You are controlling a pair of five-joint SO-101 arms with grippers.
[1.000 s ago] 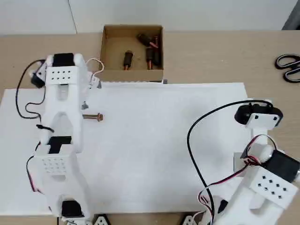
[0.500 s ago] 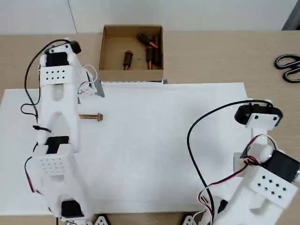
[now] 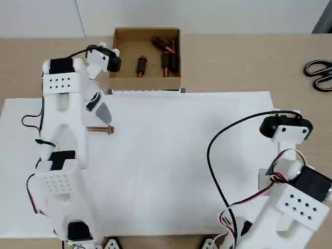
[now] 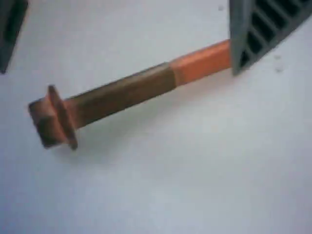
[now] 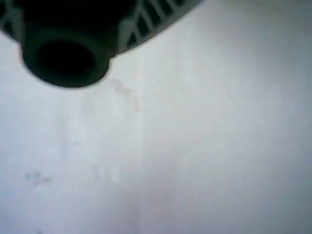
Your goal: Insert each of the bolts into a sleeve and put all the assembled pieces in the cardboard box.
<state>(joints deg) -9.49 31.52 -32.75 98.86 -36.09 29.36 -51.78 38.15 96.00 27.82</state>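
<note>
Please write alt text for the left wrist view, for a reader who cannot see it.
A copper-coloured bolt lies on a white surface, flanged head at one end, brighter orange at the other. The left gripper is open over it; one grey finger hides the orange tip.

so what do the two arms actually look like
Both are blocky white plastic shells with black motors and dot-hole panels. The left arm trails a thin black cable; the right arm has a thicker looping black cable plus red wires. Fingers are grey and ribbed.
</note>
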